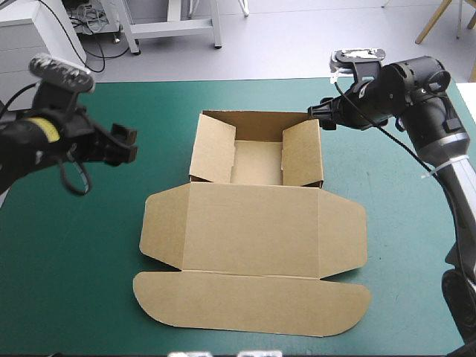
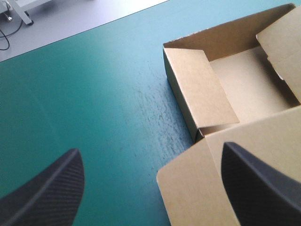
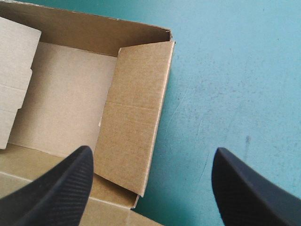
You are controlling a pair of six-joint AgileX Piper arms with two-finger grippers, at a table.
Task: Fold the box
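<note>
The brown box (image 1: pixel 256 160) sits mid-table as an open tray, its back wall up and both side walls leaning inward. Its lid (image 1: pixel 253 230) lies flat toward the front edge, with rounded side flaps and a long front flap (image 1: pixel 253 301). My left gripper (image 1: pixel 123 145) hovers open to the left of the tray, apart from it; in its wrist view (image 2: pixel 150 188) the box (image 2: pixel 244 89) lies ahead, and one black finger (image 2: pixel 258 183) is over the lid's corner. My right gripper (image 1: pixel 320 111) hangs open above the tray's far right corner; its wrist view (image 3: pixel 150 183) shows the box's right wall (image 3: pixel 134 127) below.
The teal-green cover (image 1: pixel 74 260) surrounds the box on all sides. The table's far edge (image 1: pixel 223 80) runs a short way behind the tray's back wall.
</note>
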